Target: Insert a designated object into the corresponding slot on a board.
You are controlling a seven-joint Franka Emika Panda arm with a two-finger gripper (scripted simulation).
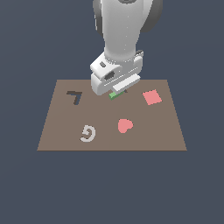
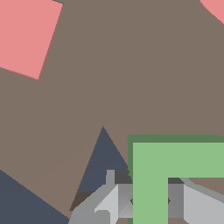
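The bright green L-shaped block (image 1: 114, 95) (image 2: 175, 159) sits between the fingers of my gripper (image 1: 117, 91) (image 2: 151, 202), which is shut on it. It hangs just over the brown board (image 1: 61, 131) (image 2: 113, 78), near the board's far edge at mid-width. One grey finger (image 2: 114, 202) shows on either side of the block's upright leg. The slot (image 1: 75, 96), a dark L-shaped cutout, lies at the board's far corner on the exterior view's left, well apart from the block. The wrist view does not include the slot.
A pink square (image 1: 152, 97) (image 2: 26, 35) lies on the exterior view's right of the gripper. A pink heart (image 1: 124, 125) and a grey spiral piece (image 1: 88, 133) lie nearer the board's front. A dark triangular patch (image 2: 106, 157) shows beside the block.
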